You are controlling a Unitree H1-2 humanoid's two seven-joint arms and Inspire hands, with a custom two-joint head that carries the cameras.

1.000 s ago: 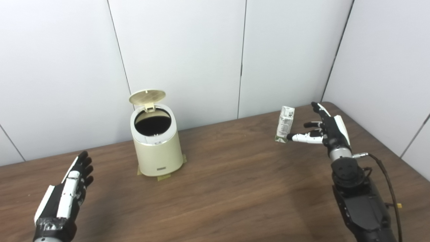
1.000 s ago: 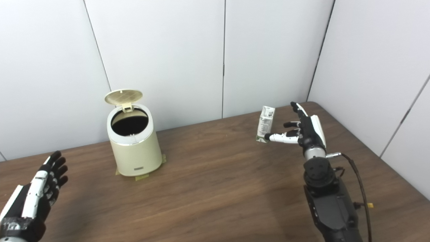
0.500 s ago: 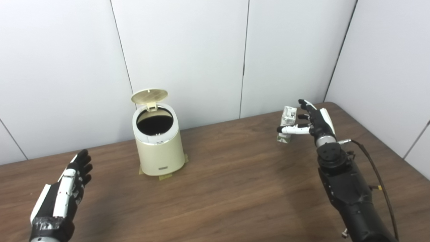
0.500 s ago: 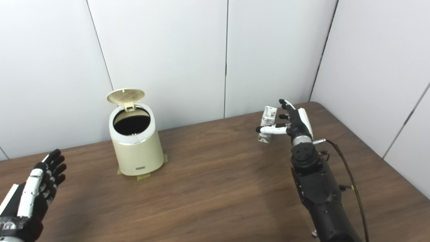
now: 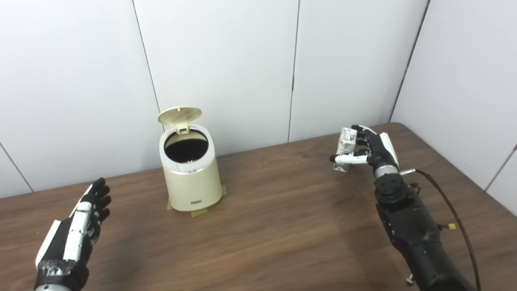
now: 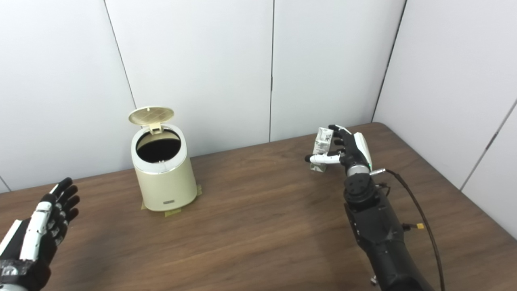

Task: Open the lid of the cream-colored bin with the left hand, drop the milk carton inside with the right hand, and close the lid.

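The cream-colored bin (image 5: pixel 193 182) stands on the brown table (image 5: pixel 282 226) at the back left. Its round lid (image 5: pixel 179 114) is tipped up and the dark inside shows. Far to the right, the small white milk carton (image 5: pixel 346 144) stands upright on the table. My right hand (image 5: pixel 373 150) is around it but still open, fingers not yet closed on it and the thumb (image 5: pixel 346 159) across its front. My left hand (image 5: pixel 78 226) hovers low at the near left, open with fingers straight, well away from the bin.
Pieces of tape (image 5: pixel 198 212) stick out from under the bin's base. White wall panels (image 5: pixel 242 60) close the back and right of the table. A cable (image 5: pixel 452 210) runs along my right forearm. The table's right corner lies just beyond the carton.
My right hand reached the carton, and its fingers have barely tightened, not yet closed around it. The left hand rose slightly. The bin and its lid stayed put.
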